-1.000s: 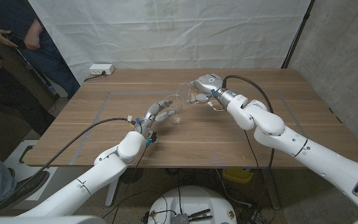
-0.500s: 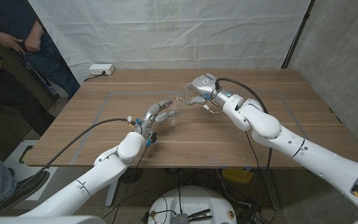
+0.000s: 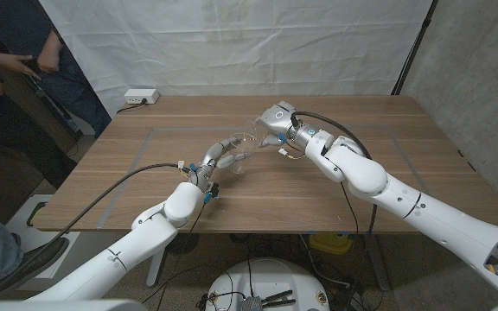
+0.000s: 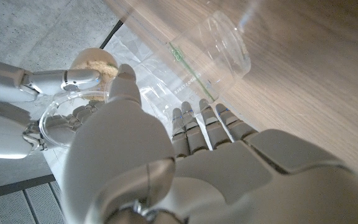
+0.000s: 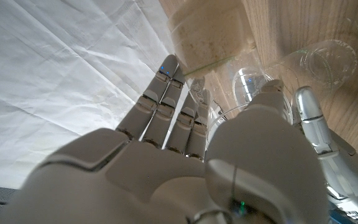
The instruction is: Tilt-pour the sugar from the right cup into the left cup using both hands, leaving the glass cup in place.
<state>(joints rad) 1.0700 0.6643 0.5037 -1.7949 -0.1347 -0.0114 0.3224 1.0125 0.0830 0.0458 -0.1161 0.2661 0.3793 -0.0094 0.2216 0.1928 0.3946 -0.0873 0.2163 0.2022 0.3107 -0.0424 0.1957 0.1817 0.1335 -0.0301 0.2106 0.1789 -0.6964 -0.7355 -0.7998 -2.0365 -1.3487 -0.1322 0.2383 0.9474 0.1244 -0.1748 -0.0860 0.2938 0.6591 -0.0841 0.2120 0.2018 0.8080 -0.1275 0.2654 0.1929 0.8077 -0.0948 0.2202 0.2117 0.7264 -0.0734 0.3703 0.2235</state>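
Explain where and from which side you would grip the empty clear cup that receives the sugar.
Probably take the empty clear cup by its side wall below the rim, from the robot's left, as the left hand does. The round wall suits wrapping fingers, and the mouth stays open toward the tilted sugar cup.

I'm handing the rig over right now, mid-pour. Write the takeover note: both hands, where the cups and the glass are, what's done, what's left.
Right hand: holds the sugar cup in the air, tipped toward the left hand; sugar still sits in it in the right wrist view.
Left hand: holds the empty plastic cup, which the left wrist view shows clear and empty.
Glass cup: no separate one shows in the views.
Done: both cups gripped, right one lifted and tilted.
Left: bring the rims together, finish the pour, set both cups down, leave the glass alone.
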